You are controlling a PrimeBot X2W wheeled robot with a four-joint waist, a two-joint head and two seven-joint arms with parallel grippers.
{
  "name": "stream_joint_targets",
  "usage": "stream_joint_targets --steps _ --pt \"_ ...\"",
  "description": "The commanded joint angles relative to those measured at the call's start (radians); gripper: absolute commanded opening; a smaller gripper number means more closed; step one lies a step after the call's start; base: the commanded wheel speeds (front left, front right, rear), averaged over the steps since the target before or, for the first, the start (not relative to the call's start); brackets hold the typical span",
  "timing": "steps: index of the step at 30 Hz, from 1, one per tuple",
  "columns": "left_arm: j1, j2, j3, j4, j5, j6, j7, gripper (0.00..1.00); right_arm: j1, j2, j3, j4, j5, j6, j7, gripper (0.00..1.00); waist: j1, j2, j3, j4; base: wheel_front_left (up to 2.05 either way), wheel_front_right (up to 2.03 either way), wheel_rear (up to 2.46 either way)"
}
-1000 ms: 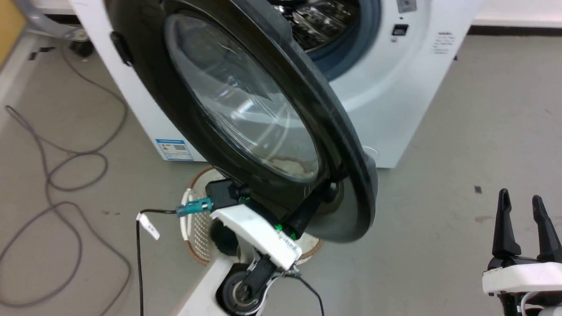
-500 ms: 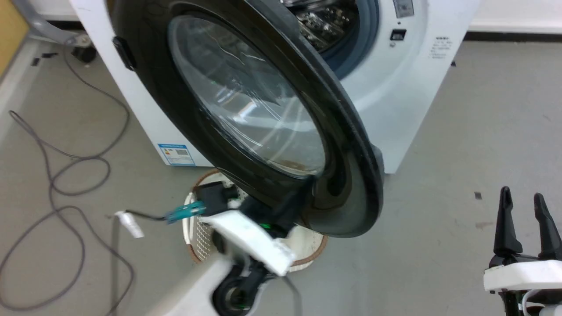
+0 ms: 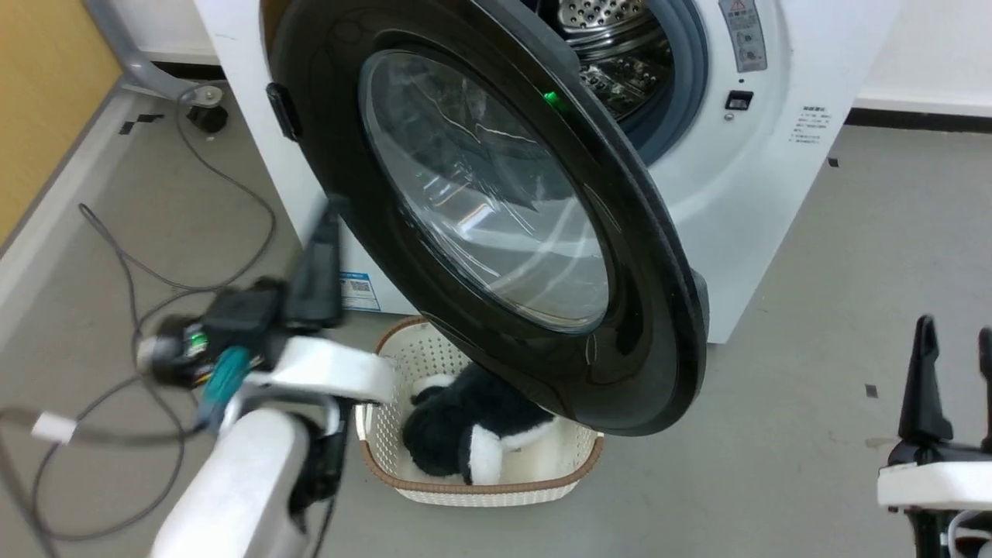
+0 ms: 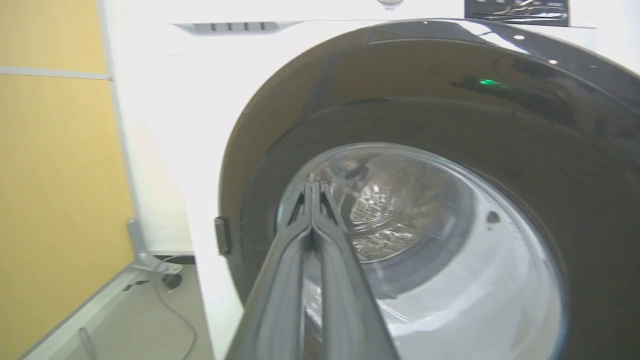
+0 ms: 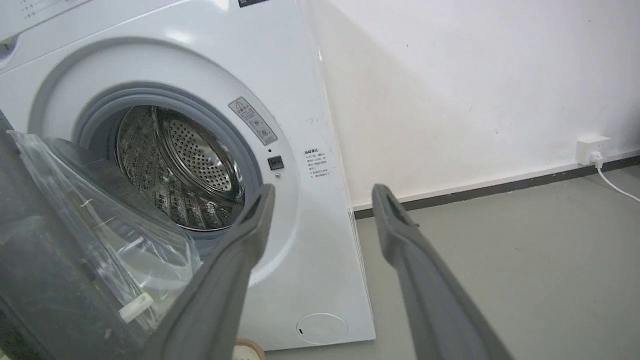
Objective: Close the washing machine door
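Washing machine door (image 3: 496, 209) ajar mid-frame | probably rigid, hefty, slick: push black rim (image 3: 659, 310), not glass (image 3: 465, 170) | left gripper (image 4: 312, 187) pinched together, right gripper (image 5: 320, 192) apart

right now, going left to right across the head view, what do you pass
yellow wall panel → loose grey floor cable → shut left gripper → large round glossy black-framed washing machine door → open right gripper

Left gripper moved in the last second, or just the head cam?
Yes. The left gripper swung left: it was over the basket, right of the blue sticker, under the washing machine door; now it sits at that sticker's left edge.
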Motion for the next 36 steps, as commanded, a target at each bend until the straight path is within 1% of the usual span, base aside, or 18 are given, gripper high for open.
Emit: stream_joint_targets --steps 1,2,3,4,5,6,9,12,15,19,20,21,23,26,28,32,36 --pt "0.05 -0.007 0.032 -0.031 0.046 0.028 -0.005 0.0 -0.006 0.001 0.0 -0.026 -0.004 0.001 -0.004 1.0 0.0 0.0 -0.007 0.005 0.0 0.0 0.0" --pt "0.075 -0.009 0.056 -0.051 0.082 0.048 -0.005 0.0 -0.009 0.001 0.0 -0.042 -0.001 0.001 -0.004 1.0 0.0 0.0 -0.01 0.008 0.0 0.0 0.0" --pt "0.075 -0.009 0.056 -0.051 0.082 0.048 -0.005 0.0 -0.009 0.001 0.0 -0.042 -0.001 0.001 -0.004 1.0 0.0 0.0 -0.01 0.008 0.0 0.0 0.0" --pt "0.1 -0.011 0.08 -0.067 0.113 0.066 -0.005 0.23 -0.013 0.001 0.004 -0.059 0.002 0.001 -0.004 1.0 0.0 0.0 -0.013 0.011 0.0 0.0 0.0" --pt "0.125 -0.011 0.101 -0.076 0.138 0.081 -0.005 0.65 -0.017 0.001 0.01 -0.078 0.005 0.001 -0.004 1.0 0.0 0.0 -0.016 0.014 0.0 0.0 0.0" --pt "0.147 -0.012 0.121 -0.085 0.16 0.093 -0.005 1.0 -0.02 0.001 0.023 -0.098 0.008 0.001 -0.004 1.0 0.0 0.0 -0.019 0.017 0.0 0.0 0.0" --pt "0.215 -0.017 0.166 -0.096 0.199 0.108 -0.005 1.0 -0.028 0.001 0.072 -0.16 0.021 0.001 -0.004 1.0 0.0 0.0 -0.028 0.028 0.0 0.0 0.0" --pt "0.272 -0.019 0.201 -0.088 0.219 0.108 -0.005 1.0 -0.04 0.001 0.125 -0.218 0.033 0.001 -0.004 1.0 0.0 0.0 -0.037 0.037 0.0 0.0 0.0" --pt "0.322 -0.035 0.228 -0.08 0.215 0.091 -0.005 1.0 -0.055 0.001 0.192 -0.273 0.034 0.001 -0.004 1.0 0.0 0.0 -0.045 0.045 0.0 0.0 0.0" --pt "0.364 -0.062 0.255 -0.078 0.214 0.054 -0.005 1.0 -0.079 0.001 0.293 -0.328 0.021 0.001 -0.004 1.0 0.0 0.0 -0.05 0.055 0.0 0.0 0.0" --pt "0.373 -0.067 0.257 -0.077 0.223 0.048 -0.005 1.0 -0.085 0.001 0.322 -0.339 0.014 0.001 -0.004 0.91 0.0 0.0 -0.051 0.058 0.0 0.0 0.0" --pt "0.384 -0.086 0.273 -0.074 0.234 0.024 -0.005 1.0 -0.095 -0.008 0.424 -0.359 0.0 0.001 -0.004 0.0 0.0 0.0 -0.051 0.064 0.0 0.0 0.0" --pt "0.388 -0.099 0.282 -0.074 0.245 0.01 -0.005 1.0 -0.095 -0.039 0.501 -0.35 0.001 0.001 -0.004 0.0 0.0 0.0 -0.052 0.067 0.0 0.0 0.0" --pt "0.391 -0.118 0.293 -0.073 0.258 -0.009 -0.005 1.0 -0.092 -0.111 0.628 -0.304 -0.014 0.001 -0.004 0.0 0.0 0.0 -0.053 0.068 0.0 0.0 0.0" --pt "0.392 -0.13 0.3 -0.073 0.266 -0.021 -0.005 1.0 -0.088 -0.136 0.684 -0.265 -0.009 0.001 -0.004 0.0 0.0 0.0 -0.053 0.067 0.0 0.0 0.0" --pt "0.392 -0.152 0.313 -0.076 0.283 -0.038 -0.005 1.0 -0.077 -0.188 0.753 -0.16 -0.062 0.001 -0.004 0.0 0.0 0.0 -0.05 0.065 0.0 0.0 0.0" --pt "0.387 -0.166 0.326 -0.073 0.297 -0.056 -0.005 1.0 -0.056 -0.194 0.748 -0.05 -0.084 0.001 -0.004 0.0 0.0 0.0 -0.042 0.061 0.0 0.0 0.0"
